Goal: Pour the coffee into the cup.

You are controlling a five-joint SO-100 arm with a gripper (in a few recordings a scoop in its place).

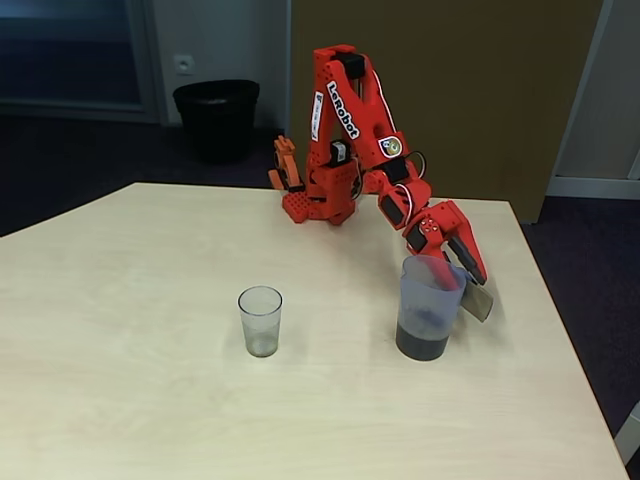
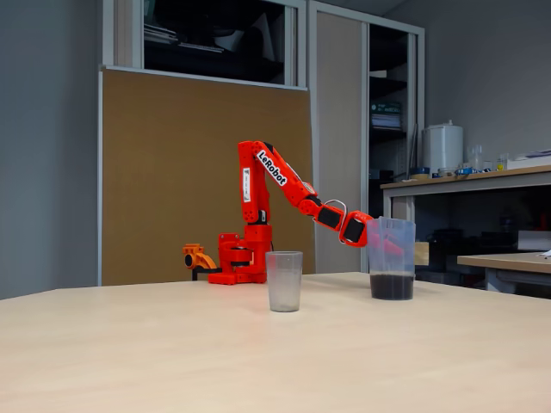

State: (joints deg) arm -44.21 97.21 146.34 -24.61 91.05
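Orange-red arm (image 1: 345, 130) bolted near the far edge of the pale wood table (image 1: 120, 400), reaching down to the jug (image 1: 430, 305) on the right side. Gripper (image 1: 462, 272) at the jug's far rim and handle side, partly behind the bluish plastic; jaws either side of something there, but cannot tell whether pinching or merely close. Coffee (image 1: 421, 343) sitting dark in the bottom of the jug, jug upright on the table. Cup (image 1: 261, 320) standing upright near the middle of the table, well apart from the jug, looks empty.

From the higher fixed view: a flat pale tab (image 1: 478, 300) sticking out behind the jug below the gripper, plus a black bin (image 1: 216, 118) on the dark floor beyond the far edge. From the low fixed view: gripper (image 2: 379, 239) blurred through the jug (image 2: 392, 258), coffee (image 2: 392, 286) a clear dark band, cup (image 2: 284, 280) in front of the arm's base, brown board (image 2: 172, 172) behind, shelves and a counter with a white container (image 2: 442, 146) at the right.
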